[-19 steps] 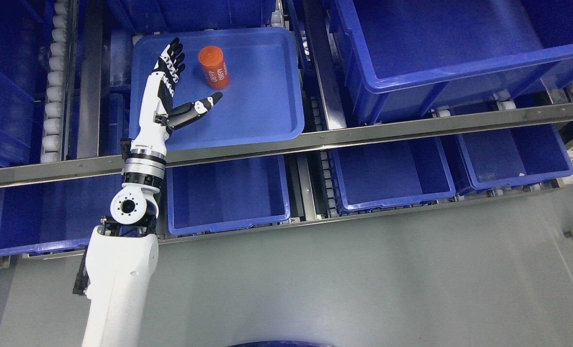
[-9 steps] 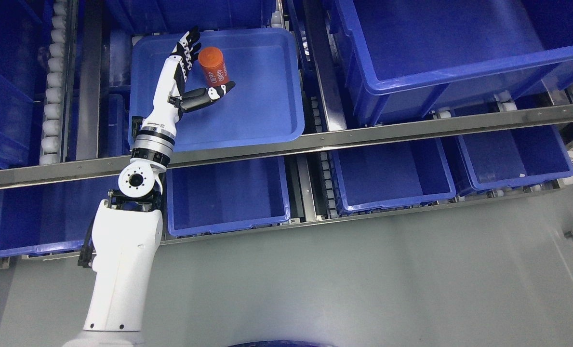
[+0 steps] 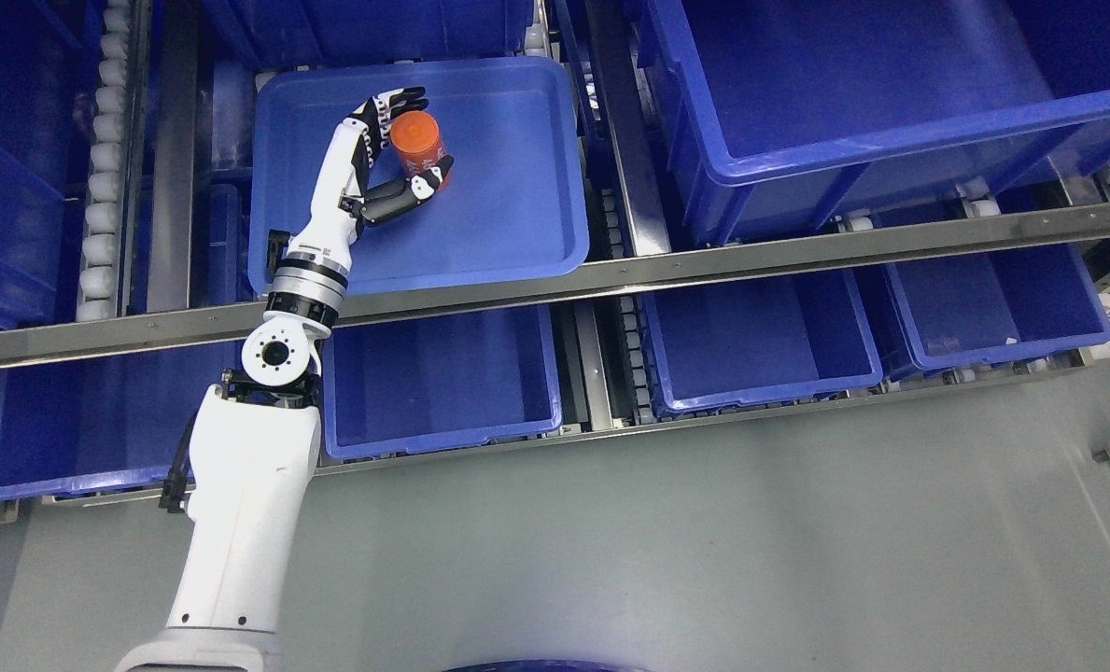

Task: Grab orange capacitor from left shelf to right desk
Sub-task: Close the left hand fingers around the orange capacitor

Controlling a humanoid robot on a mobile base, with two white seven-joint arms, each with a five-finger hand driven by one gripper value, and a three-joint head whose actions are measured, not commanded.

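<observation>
The orange capacitor (image 3: 418, 142), a cylinder with white print, lies in a shallow blue tray (image 3: 517, 187) on the upper shelf level. My left hand (image 3: 414, 135) reaches up from the lower left into the tray. Its fingers curl around the capacitor's far side and its thumb is on the near side, so the hand is closed around it. The capacitor still looks to be resting in the tray. My right arm is not in view.
A steel shelf rail (image 3: 704, 261) crosses in front of the tray. A large blue bin (image 3: 891, 112) stands to the right on the same level. Several blue bins (image 3: 760, 336) sit on the lower level. Grey floor (image 3: 704, 541) lies below.
My left hand moved up and right to the capacitor, and its fingers and thumb closed around it. The capacitor has tilted slightly in the grasp.
</observation>
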